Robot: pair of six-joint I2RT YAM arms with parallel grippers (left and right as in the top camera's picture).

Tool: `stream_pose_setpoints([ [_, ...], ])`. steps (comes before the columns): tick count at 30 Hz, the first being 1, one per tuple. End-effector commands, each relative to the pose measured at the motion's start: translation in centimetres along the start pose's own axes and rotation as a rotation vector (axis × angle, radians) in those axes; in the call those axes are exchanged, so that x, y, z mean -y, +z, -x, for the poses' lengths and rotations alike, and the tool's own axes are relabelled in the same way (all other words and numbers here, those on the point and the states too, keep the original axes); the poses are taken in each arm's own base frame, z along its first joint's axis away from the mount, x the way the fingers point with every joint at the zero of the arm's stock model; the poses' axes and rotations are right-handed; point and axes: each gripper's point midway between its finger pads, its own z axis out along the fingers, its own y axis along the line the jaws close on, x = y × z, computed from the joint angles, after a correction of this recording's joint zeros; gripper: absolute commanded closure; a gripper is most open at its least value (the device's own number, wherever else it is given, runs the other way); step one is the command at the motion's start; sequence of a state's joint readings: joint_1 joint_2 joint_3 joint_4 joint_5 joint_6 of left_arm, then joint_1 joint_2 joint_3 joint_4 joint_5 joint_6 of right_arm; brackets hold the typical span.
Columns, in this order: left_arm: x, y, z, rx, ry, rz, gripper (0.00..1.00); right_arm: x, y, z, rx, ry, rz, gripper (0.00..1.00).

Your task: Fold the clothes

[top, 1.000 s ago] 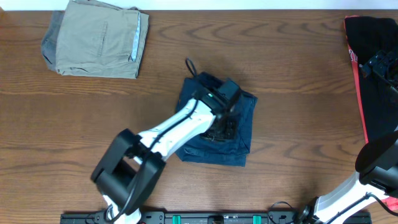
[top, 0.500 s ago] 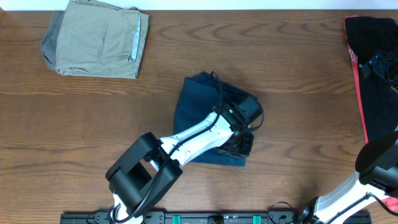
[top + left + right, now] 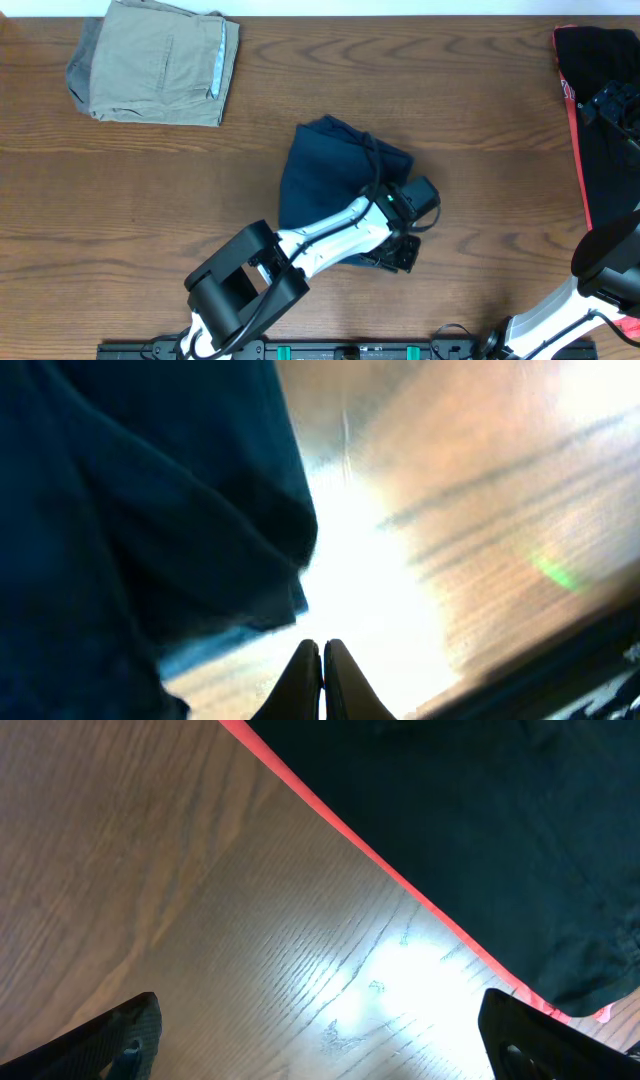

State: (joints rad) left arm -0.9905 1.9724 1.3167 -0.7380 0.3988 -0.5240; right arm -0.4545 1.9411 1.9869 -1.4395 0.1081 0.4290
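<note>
- The left gripper [image 3: 322,663] is seen with its fingers pressed together, and no cloth is shown between them. It is placed at the near right corner of the navy shorts [image 3: 320,180].
- The right gripper [image 3: 320,1025] is held with fingers spread wide over the bench [image 3: 200,870], beside the red-striped edge of the black garment [image 3: 480,810].
- The navy shorts are laid folded near the bench's middle, their long axis running from far edge to near edge, slightly tilted. Which end is the waistband cannot be told.
- At the far left corner, tan shorts [image 3: 155,60] are laid folded.
</note>
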Motion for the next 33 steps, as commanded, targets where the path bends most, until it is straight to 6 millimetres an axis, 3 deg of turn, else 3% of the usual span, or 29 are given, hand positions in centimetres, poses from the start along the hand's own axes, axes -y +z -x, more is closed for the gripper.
stream_pose_setpoints([
  [1,0.2,-2.2,0.1,0.014,-0.011,-0.021,0.94,0.1,0.1,0.2,0.002,0.014,-0.008,0.01],
  [7,-0.5,-8.9,0.9,0.133,0.044,-0.045,0.94,0.1,0.1,0.2,0.002,0.014,-0.008,0.01],
  [12,-6.0,-13.7,1.9,0.258,-0.075,0.082,0.94,0.1,0.1,0.2,0.002,0.014,-0.008,0.01],
  [15,-9.4,-15.0,2.5,0.288,-0.160,0.140,0.94,0.1,0.1,0.2,0.002,0.014,-0.008,0.01],
  [19,-12.7,-13.8,2.5,0.247,-0.245,0.164,0.94,0.1,0.1,0.2,0.002,0.014,-0.008,0.01],
  [22,-14.6,-11.8,1.6,0.178,-0.294,0.189,0.94,0.1,0.1,0.2,0.002,0.014,-0.008,0.01],
  [33,-17.9,-5.0,-1.1,0.064,-0.407,0.237,0.94,0.1,0.1,0.2,0.002,0.014,-0.008,0.01],
])
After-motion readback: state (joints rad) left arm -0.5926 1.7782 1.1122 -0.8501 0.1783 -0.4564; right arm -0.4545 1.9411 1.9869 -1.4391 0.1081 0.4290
